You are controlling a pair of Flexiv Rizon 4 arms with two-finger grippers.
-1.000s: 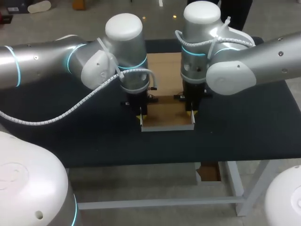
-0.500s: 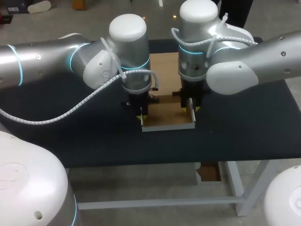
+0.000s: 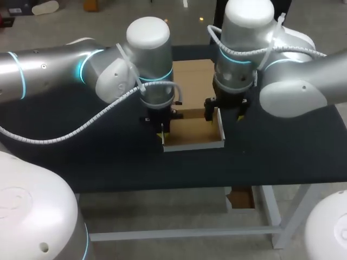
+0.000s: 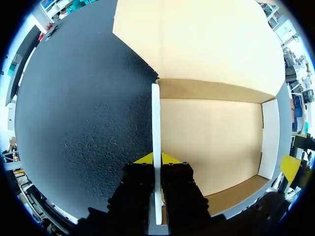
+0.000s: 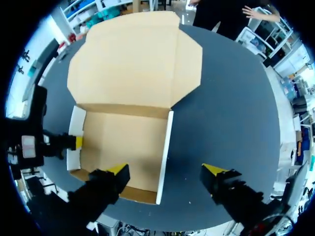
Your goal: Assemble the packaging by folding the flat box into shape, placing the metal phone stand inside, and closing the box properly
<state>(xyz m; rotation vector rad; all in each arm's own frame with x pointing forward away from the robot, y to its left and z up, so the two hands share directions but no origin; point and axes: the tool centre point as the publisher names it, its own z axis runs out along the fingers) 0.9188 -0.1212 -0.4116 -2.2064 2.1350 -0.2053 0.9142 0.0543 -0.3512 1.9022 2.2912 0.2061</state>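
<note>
The left gripper [image 4: 156, 160] is closed to a narrow pinch on the left wall [image 4: 156, 123] of the box [image 3: 192, 132]. One yellow tip lies on the wall's inner face and one on its outer face, both touching it. The wall stands upright, thin and white along its top edge, and runs straight out ahead of the fingers. In the head view this gripper points straight down at the box's near left corner, with the left arm [image 3: 54, 73] coming in across the table's left edge.

The right gripper [image 5: 166, 169] is spread wide and holds nothing. Its two fingers straddle the right wall [image 5: 166, 147], one over the box floor and one over the bare table [image 3: 282, 141]. Each is well apart from the wall and neither touches it. This wall also stands upright. The right arm [image 3: 303, 86] enters from the table's right edge.

The box sits about midway between the table's left and right edges. It is an open tray of brown card. A low front wall [image 3: 192, 146] faces the table's near edge, and the two side walls are up. Its lid flap [image 5: 133, 64] lies flat on the dark table top, reaching from the tray's back edge toward the far edge, with angled corners. The tray floor is bare brown card. In the right wrist view the left gripper shows at the left side of the tray, against the left wall.
</note>
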